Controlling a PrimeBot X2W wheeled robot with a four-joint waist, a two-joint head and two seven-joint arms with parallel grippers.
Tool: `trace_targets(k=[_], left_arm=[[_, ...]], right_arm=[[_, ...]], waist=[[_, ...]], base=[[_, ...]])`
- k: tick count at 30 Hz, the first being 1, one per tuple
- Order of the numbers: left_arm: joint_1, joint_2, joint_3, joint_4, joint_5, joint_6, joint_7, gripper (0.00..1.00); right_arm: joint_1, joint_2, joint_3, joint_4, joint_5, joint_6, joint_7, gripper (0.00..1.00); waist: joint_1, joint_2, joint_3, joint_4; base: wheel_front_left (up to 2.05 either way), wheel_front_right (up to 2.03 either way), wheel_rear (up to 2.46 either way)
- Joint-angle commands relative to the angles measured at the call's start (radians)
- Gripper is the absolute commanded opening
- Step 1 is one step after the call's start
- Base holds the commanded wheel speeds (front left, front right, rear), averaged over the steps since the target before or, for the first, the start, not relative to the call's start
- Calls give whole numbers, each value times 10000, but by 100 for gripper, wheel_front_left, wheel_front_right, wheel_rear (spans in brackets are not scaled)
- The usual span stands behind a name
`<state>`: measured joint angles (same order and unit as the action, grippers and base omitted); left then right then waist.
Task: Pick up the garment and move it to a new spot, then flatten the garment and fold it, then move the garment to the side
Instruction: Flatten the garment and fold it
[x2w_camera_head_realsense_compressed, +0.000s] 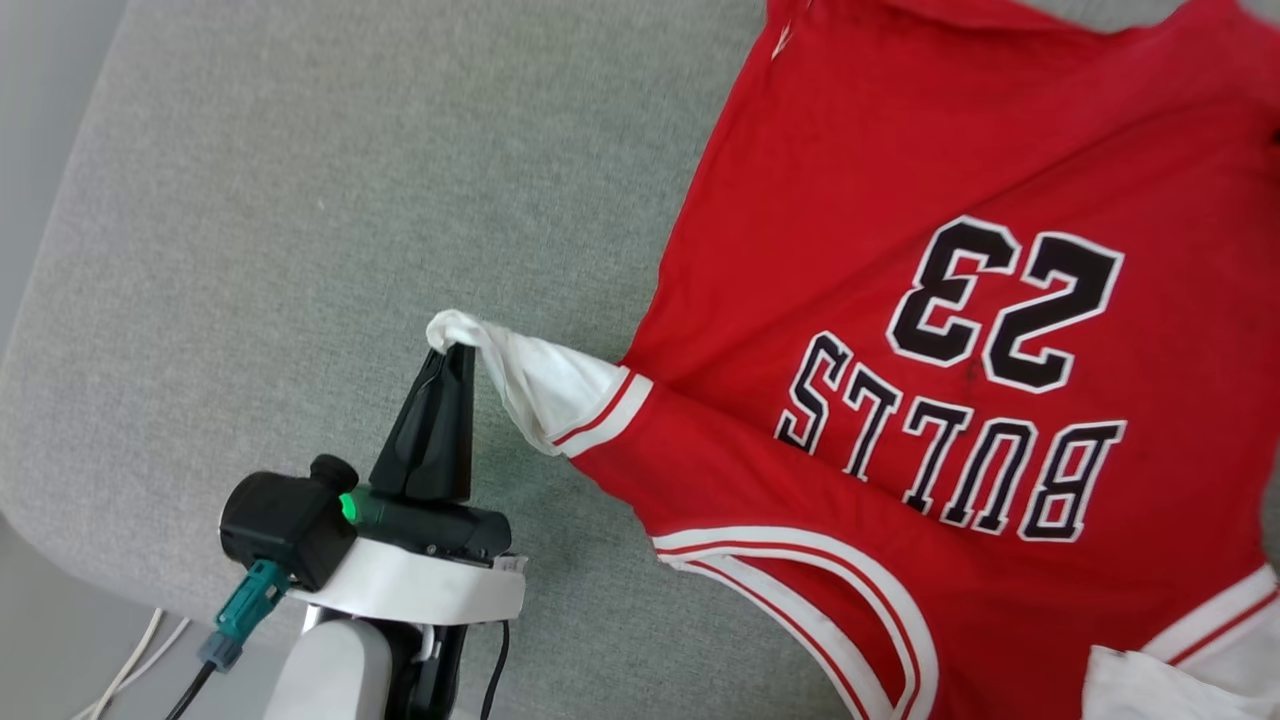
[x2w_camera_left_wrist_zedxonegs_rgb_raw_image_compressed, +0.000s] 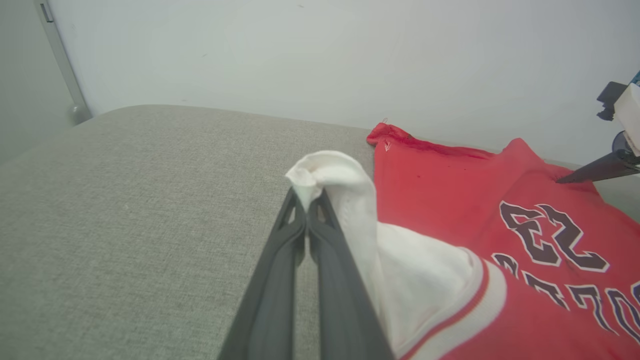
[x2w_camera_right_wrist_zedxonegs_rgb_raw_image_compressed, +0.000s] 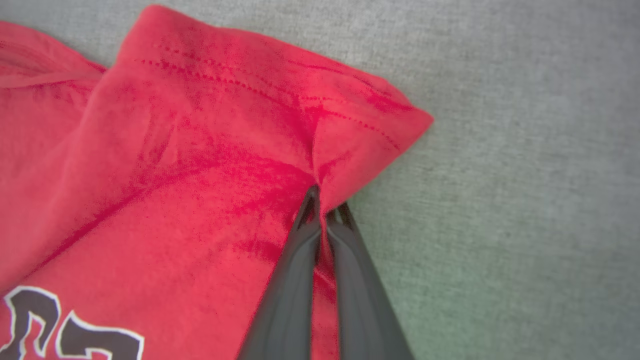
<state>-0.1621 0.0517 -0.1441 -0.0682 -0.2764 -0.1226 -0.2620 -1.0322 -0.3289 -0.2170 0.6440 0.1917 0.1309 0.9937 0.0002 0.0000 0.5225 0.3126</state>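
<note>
1. Left hand: fingers pressed together, clamped on the tip of the white sleeve. The sleeve rises to the hand in a small peak.
2. Right hand: fingers together, red cloth pinched between them just short of a hem corner.
3. The garment spreads from the left hand across to the right hand. It lies mostly flat, print up, with creases near the right hand's pinch.
4. Handling, my read: light, limp, thin knit with no stiffness, so it drapes and drags from any hold. Not fragile. Thin pinches may slip; hems and the striped trim give a thicker bite. Two holds well apart suit spreading.
5. Under both hands: grey woven cushion, soft and grippy. Cloth likely catches if dragged, so lift first.
6. Beyond the left hand: plain pale wall. Behind its wrist: cables off the cushion edge.
</note>
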Motion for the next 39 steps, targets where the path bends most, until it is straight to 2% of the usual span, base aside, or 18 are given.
trace_targets(k=[1, 4, 8, 13, 16, 23, 28, 29, 30, 31, 35, 39], left_arm=[[138, -9, 80, 116, 59, -21, -35, 0], [346, -7, 184, 357, 83, -41, -32, 0], [737, 51, 500, 719, 170, -41, -32, 0], [1362, 203, 1020, 1132, 153, -41, -33, 0], [1730, 256, 1226, 1353, 167, -22, -33, 0], [2325, 412, 1514, 1709, 130, 76, -33, 0], [2387, 523, 1514, 1890, 91, 85, -15, 0], [2362, 524, 1494, 1904, 77, 84, -5, 0], [2359, 536, 1483, 1908, 74, 85, -6, 0], [2362, 565, 1466, 1909, 79, 90, 4, 0], [2411, 623, 1441, 1878, 100, 143, 73, 0], [2339, 654, 1407, 1815, 71, 174, 127, 0]], right_arm=[[474, -106, 329, -41, -78, -4, 64, 0], [679, -580, 1046, -638, 97, -5, 3, 0], [1708, -1144, 1963, -1590, 678, -5, 77, 0], [3669, -1779, 2714, -3106, 1572, -7, 267, 0], [5130, -2058, 2717, -4094, 1978, -7, 494, 0], [9017, -1888, 2436, -5701, 2554, -7, 1134, 0], [10942, -1115, 2170, -5893, 2798, -7, 1223, 0], [11128, -1004, 2084, -5911, 2735, -7, 1068, 11], [11302, -826, 1986, -5887, 2758, -7, 960, 62], [11408, -615, 1864, -5902, 2809, -7, 755, 100], [11335, -263, 1383, -6224, 2740, -5, -661, 100], [10762, -167, 949, -6575, 2653, -5, -3083, 100]], waist=[[-2, 0, -490, -216], [-2, 0, -1108, -482], [-2, 0, -2018, -997], [-2, 0, -3099, -1784], [-2, 0, -3575, -2207], [-2, 0, -4242, -3062], [-2, 0, -4338, -3470], [-2, 0, -4348, -3533], [-2, 0, -4347, -3582], [-2, 0, -4342, -3629], [-2, 0, -4359, -3748], [-2, 0, -4319, -3739]], base=[[0, 0, 0], [0, 0, 0], [0, 0, 0], [0, 0, 0], [0, 0, 0], [0, 0, 0], [0, 0, 0], [0, 0, 0], [0, 0, 0], [0, 0, 0], [0, 0, 0], [0, 0, 0]])
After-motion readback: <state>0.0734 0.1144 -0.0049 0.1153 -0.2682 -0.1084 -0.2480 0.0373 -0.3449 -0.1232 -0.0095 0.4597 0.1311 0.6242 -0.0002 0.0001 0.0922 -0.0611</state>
